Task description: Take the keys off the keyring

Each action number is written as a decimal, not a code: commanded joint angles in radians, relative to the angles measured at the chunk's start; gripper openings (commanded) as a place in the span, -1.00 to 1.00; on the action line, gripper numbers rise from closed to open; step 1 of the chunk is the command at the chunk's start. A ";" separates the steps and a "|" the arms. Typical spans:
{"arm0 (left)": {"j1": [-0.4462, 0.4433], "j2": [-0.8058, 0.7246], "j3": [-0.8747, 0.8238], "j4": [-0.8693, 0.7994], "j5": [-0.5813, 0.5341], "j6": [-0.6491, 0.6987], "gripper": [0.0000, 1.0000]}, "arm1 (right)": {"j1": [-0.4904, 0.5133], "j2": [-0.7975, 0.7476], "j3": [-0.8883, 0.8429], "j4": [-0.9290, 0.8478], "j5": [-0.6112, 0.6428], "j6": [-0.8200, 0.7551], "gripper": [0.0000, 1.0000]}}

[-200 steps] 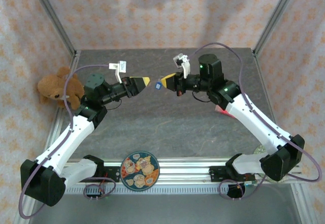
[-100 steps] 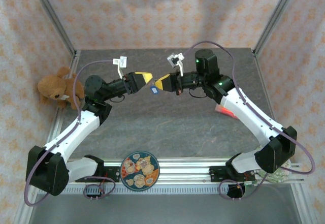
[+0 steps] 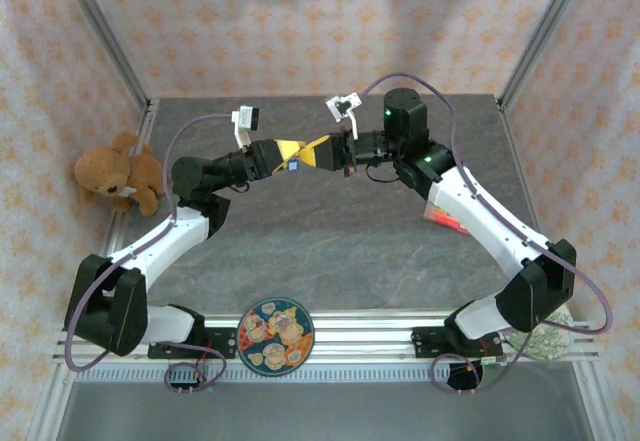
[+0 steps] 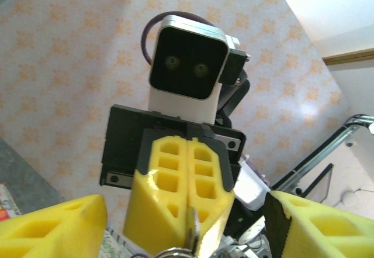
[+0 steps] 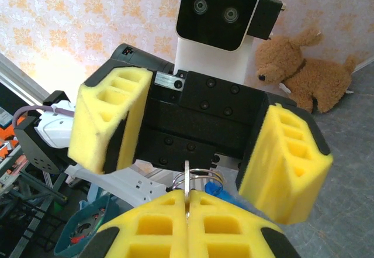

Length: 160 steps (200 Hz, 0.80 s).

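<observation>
I read the right gripper [image 3: 313, 153] as closed. Its yellow foam fingers are pressed together and clamped on the thin pale metal key [image 5: 186, 181], which stands edge-on out of the seam between the pads. The keyring, a small bright blue tag on a thin wire ring [image 5: 225, 198], sits at the key just past the fingertips. It is held in the air above the grey stone-look table [image 3: 330, 251], about midway between the two arms.

The left gripper [image 3: 290, 151] has its jaws spread wide and grips nothing. Its fingers [image 5: 108, 120] straddle the right gripper's tip, one on each side. I cannot tell whether either one touches the ring.

View notes:
- **Top camera:** the two tips meet nose to nose, with the blue tag a speck just below them. The key is too small to resolve here.
- **Right wrist camera:** key, wire loops and tag all show together (my best view).
- **Left wrist camera:** I see the closed right fingers head-on, a sliver of metal at their seam and an arc of ring at the bottom edge.

Containers: a round plate [image 3: 243, 333] with a colourful pattern sits at the near edge between the arm bases. It looks empty. A brown teddy bear [image 3: 118, 173] lies at the left table edge, well apart from both grippers.
</observation>
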 commanded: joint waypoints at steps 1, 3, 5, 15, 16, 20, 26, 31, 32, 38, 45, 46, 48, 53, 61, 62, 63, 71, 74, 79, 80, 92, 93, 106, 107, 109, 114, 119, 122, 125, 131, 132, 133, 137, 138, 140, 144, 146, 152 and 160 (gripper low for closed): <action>-0.006 0.001 0.011 0.168 0.042 -0.085 0.24 | -0.005 0.002 0.041 0.054 -0.030 0.013 -1.00; -0.006 0.003 0.012 0.168 0.042 -0.086 0.23 | -0.005 0.002 0.041 0.053 -0.029 0.012 -1.00; -0.006 0.002 0.013 0.168 0.044 -0.088 0.22 | -0.005 0.002 0.042 0.052 -0.028 0.012 -1.00; -0.006 0.003 0.015 0.168 0.049 -0.090 0.09 | -0.005 0.003 0.039 0.049 -0.026 0.009 -1.00; -0.005 0.004 0.015 0.169 0.049 -0.090 0.08 | -0.005 0.003 0.040 0.049 -0.025 0.009 -1.00; -0.006 0.004 0.016 0.169 0.050 -0.091 0.04 | -0.005 0.001 0.038 0.048 -0.024 0.008 -1.00; -0.006 0.004 0.017 0.169 0.052 -0.091 -0.03 | -0.007 0.000 0.037 0.047 -0.023 0.006 -1.00; -0.006 0.005 0.017 0.168 0.053 -0.091 -0.09 | -0.007 0.000 0.034 0.045 -0.021 0.004 -1.00; -0.006 0.005 0.018 0.169 0.054 -0.091 -0.10 | -0.007 0.000 0.034 0.045 -0.021 0.004 -1.00; -0.006 0.006 0.018 0.168 0.056 -0.094 -0.16 | -0.008 -0.002 0.034 0.045 -0.019 0.002 -1.00; -0.006 0.008 0.018 0.168 0.059 -0.098 -0.21 | -0.010 -0.004 0.031 0.044 -0.017 0.001 -1.00; -0.006 0.008 0.019 0.169 0.060 -0.098 -0.21 | -0.010 -0.005 0.031 0.044 -0.017 0.001 -1.00; -0.006 0.008 0.020 0.170 0.061 -0.098 -0.21 | -0.011 -0.006 0.031 0.043 -0.017 0.001 -1.00; -0.005 0.008 0.021 0.168 0.062 -0.100 -0.22 | -0.013 -0.007 0.028 0.044 -0.016 0.000 -1.00; -0.004 0.010 0.021 0.168 0.063 -0.101 -0.25 | -0.017 -0.011 0.025 0.044 -0.014 0.001 -1.00; -0.004 0.010 0.021 0.169 0.063 -0.101 -0.26 | -0.017 -0.012 0.025 0.044 -0.014 0.001 -1.00; -0.004 0.009 0.021 0.169 0.064 -0.101 -0.27 | -0.017 -0.012 0.025 0.044 -0.013 0.001 -1.00; -0.002 0.009 0.021 0.169 0.064 -0.101 -0.28 | -0.020 -0.015 0.022 0.043 -0.011 -0.001 -1.00; -0.001 0.010 0.020 0.170 0.063 -0.101 -0.28 | -0.021 -0.017 0.020 0.043 -0.012 -0.001 -1.00; 0.001 0.011 0.020 0.169 0.063 -0.102 -0.30 | -0.021 -0.020 0.018 0.040 -0.010 -0.003 -1.00; 0.001 0.011 0.021 0.169 0.063 -0.102 -0.30 | -0.022 -0.019 0.018 0.040 -0.009 -0.003 -1.00; 0.003 0.011 0.021 0.169 0.063 -0.102 -0.34 | -0.027 -0.023 0.014 0.038 -0.009 -0.005 -1.00; 0.003 0.011 0.021 0.169 0.063 -0.102 -0.34 | -0.026 -0.023 0.013 0.038 -0.009 -0.005 -1.00; 0.006 0.011 0.020 0.169 0.064 -0.104 -0.41 | -0.028 -0.027 0.010 0.036 -0.009 -0.004 -1.00; 0.006 0.011 0.021 0.169 0.065 -0.104 -0.41 | -0.028 -0.028 0.010 0.035 -0.010 -0.004 -1.00; 0.006 0.011 0.022 0.169 0.065 -0.104 -0.43 | -0.029 -0.028 0.010 0.034 -0.009 -0.005 -1.00; 0.008 0.011 0.022 0.169 0.066 -0.105 -0.47 | -0.030 -0.030 0.008 0.034 -0.008 -0.006 -1.00; 0.009 0.011 0.023 0.169 0.065 -0.107 -0.48 | -0.031 -0.031 0.006 0.032 -0.008 -0.009 -1.00; 0.009 0.011 0.022 0.169 0.066 -0.107 -0.49 | -0.033 -0.033 0.006 0.029 -0.007 -0.010 -1.00; 0.009 0.012 0.022 0.168 0.067 -0.107 -0.50 | -0.034 -0.034 0.004 0.028 -0.005 -0.011 -1.00; 0.011 0.011 0.022 0.168 0.067 -0.107 -0.51 | -0.035 -0.037 0.002 0.028 -0.004 -0.012 -1.00; 0.011 0.011 0.022 0.168 0.067 -0.107 -0.52 | -0.036 -0.037 0.002 0.028 -0.004 -0.012 -1.00; 0.011 0.010 0.022 0.168 0.067 -0.107 -0.52 | -0.036 -0.037 0.002 0.029 -0.004 -0.011 -1.00; 0.011 0.010 0.022 0.169 0.067 -0.107 -0.54 | -0.036 -0.039 -0.001 0.028 -0.004 -0.011 -1.00; 0.011 0.009 0.021 0.168 0.067 -0.107 -0.55 | -0.036 -0.039 -0.002 0.028 -0.003 -0.012 -1.00; 0.011 0.010 0.021 0.168 0.067 -0.107 -0.56 | -0.036 -0.038 -0.002 0.029 -0.003 -0.013 -1.00; 0.011 0.009 0.022 0.169 0.068 -0.107 -0.59 | -0.036 -0.039 -0.001 0.029 -0.003 -0.014 -1.00; 0.011 0.010 0.022 0.168 0.069 -0.108 -0.59 | -0.036 -0.039 -0.001 0.028 -0.003 -0.014 -1.00; 0.012 0.009 0.022 0.168 0.069 -0.109 -0.59 | -0.036 -0.040 -0.001 0.029 -0.004 -0.013 -1.00; 0.014 0.010 0.024 0.169 0.069 -0.111 -0.59 | -0.036 -0.040 -0.003 0.027 -0.003 -0.013 -1.00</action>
